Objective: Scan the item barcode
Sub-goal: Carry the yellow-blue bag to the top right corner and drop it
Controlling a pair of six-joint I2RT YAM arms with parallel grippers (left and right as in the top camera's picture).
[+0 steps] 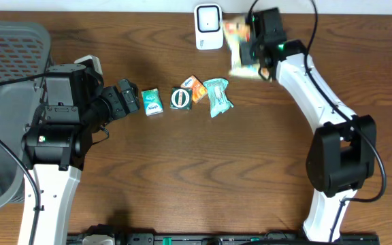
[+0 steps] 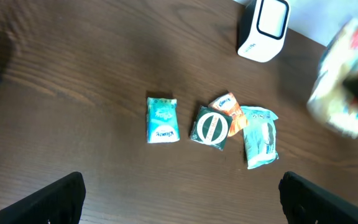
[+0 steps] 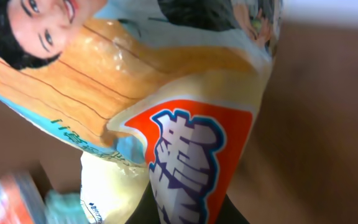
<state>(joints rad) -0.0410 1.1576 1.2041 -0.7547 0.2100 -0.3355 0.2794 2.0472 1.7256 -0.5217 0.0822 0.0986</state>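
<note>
Dark wooden table [image 1: 182, 170] with white scanner [image 1: 209, 26], teal packet [image 1: 152, 101], green packet [image 1: 180, 99], orange sachet [image 1: 196, 88], crumpled mint wrapper [image 1: 216, 96].

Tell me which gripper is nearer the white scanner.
Right. The right gripper holds a snack bag beside the scanner; the left gripper sits far off near the teal packet.

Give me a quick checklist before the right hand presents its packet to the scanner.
1. Right hand shut on the snack packet: ok.
2. Snack packet close to the scanner: ok, just to its right in the overhead view.
3. Barcode turned toward the scanner window: cannot tell; the packet is blurred and no barcode shows.
4. Left hand open, holding nothing, away from the scanner: ok.
5. Row of small packets lying apart from the scanner: ok.
</note>
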